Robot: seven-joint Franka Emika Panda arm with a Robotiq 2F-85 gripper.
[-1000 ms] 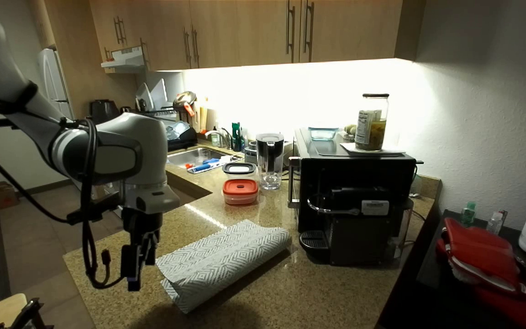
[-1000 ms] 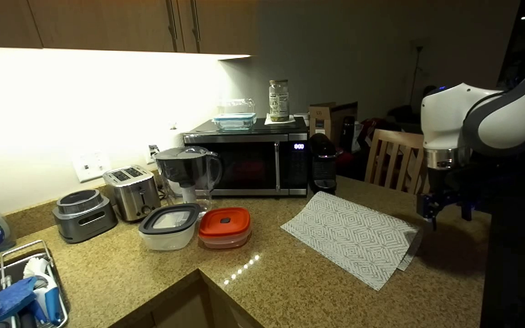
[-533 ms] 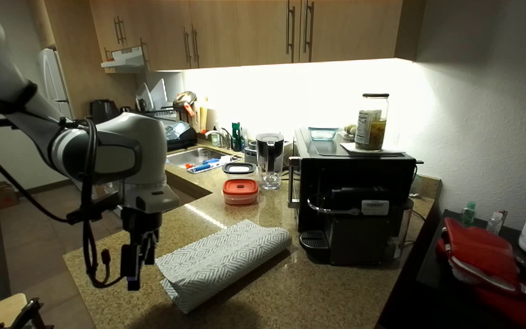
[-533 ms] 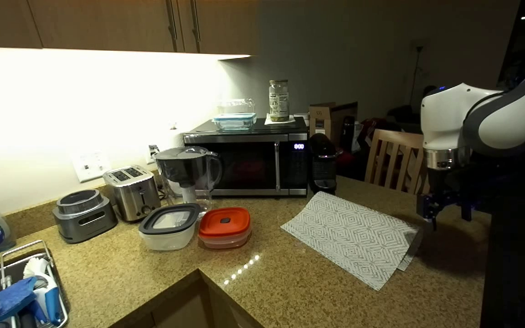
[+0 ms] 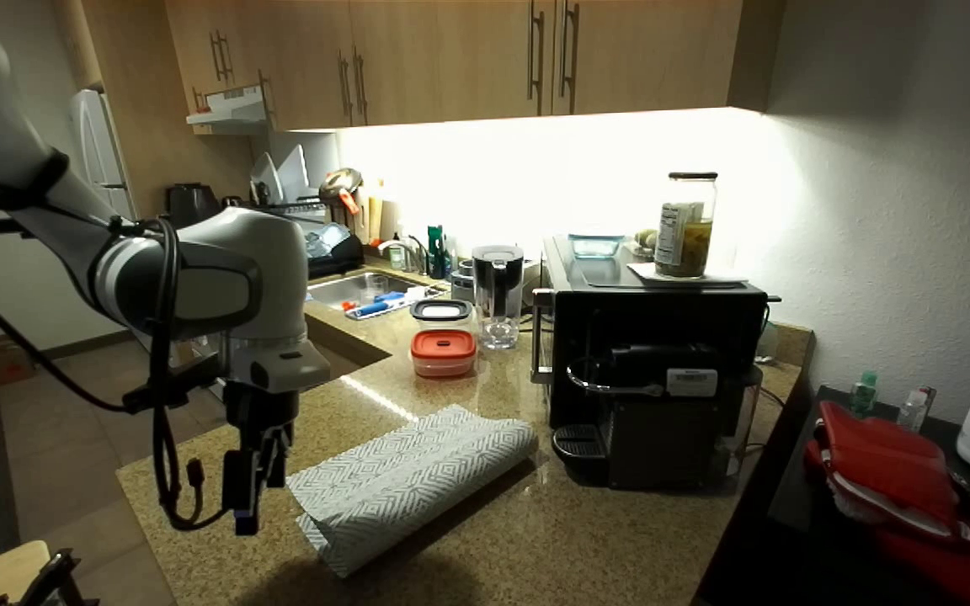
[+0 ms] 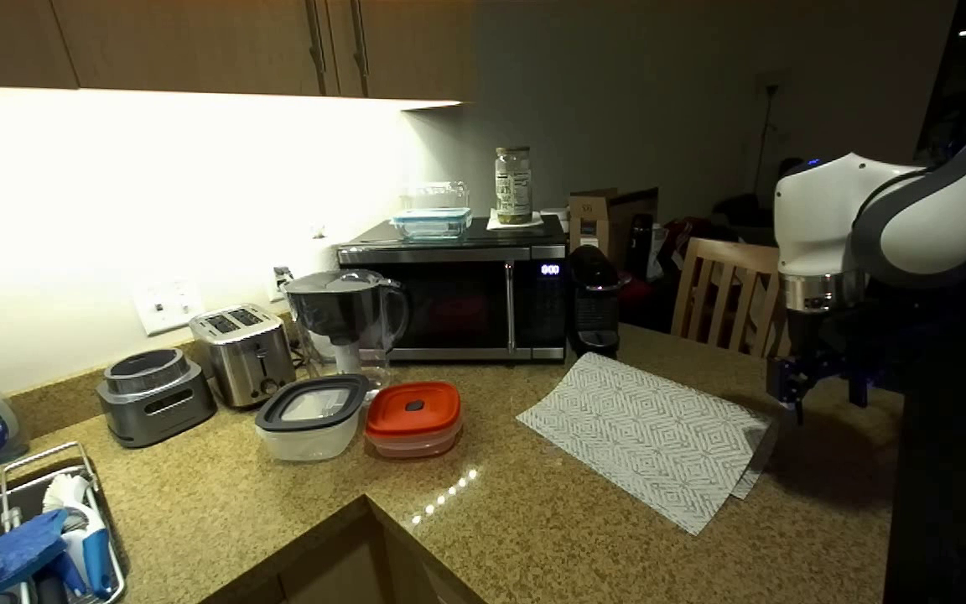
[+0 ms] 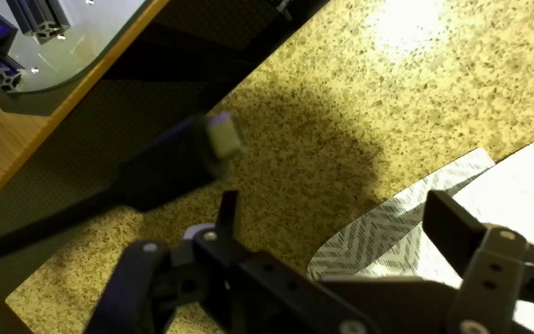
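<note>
You have a kitchen before you: a speckled stone counter (image 6: pixel 533 537) under pale wooden cabinets (image 5: pixel 451 59), the wall (image 5: pixel 468 177) between them brightly lit. Your gripper (image 7: pixel 336 213) hangs above that counter with its fingers (image 7: pixel 452 227) spread wide, and they have hold of nothing. In the wrist view, a black cable plug (image 7: pixel 169 164) dangles to the left of them, close to the camera and blurred. Nearest to your gripper is a patterned sheet (image 5: pixel 418 484), white with grey diamonds and loosely folded over on the counter; in the wrist view the finger on the right covers part of it. In an exterior view it slants from near left to far right, with the gripper just beside its left end. Past its right end stands a coffee machine (image 5: pixel 662 421), just beside a microwave (image 6: pixel 441 306) that carries a labelled jar (image 6: pixel 513 184) and a glass dish (image 6: pixel 433 223). Farther out, left of the sheet in an exterior view, you have a red-lidded container (image 6: pixel 413 419), then a grey-lidded container (image 6: pixel 311 428), with a water pitcher (image 6: pixel 336 315) behind them and a toaster (image 6: pixel 244 356) farther left.
</note>
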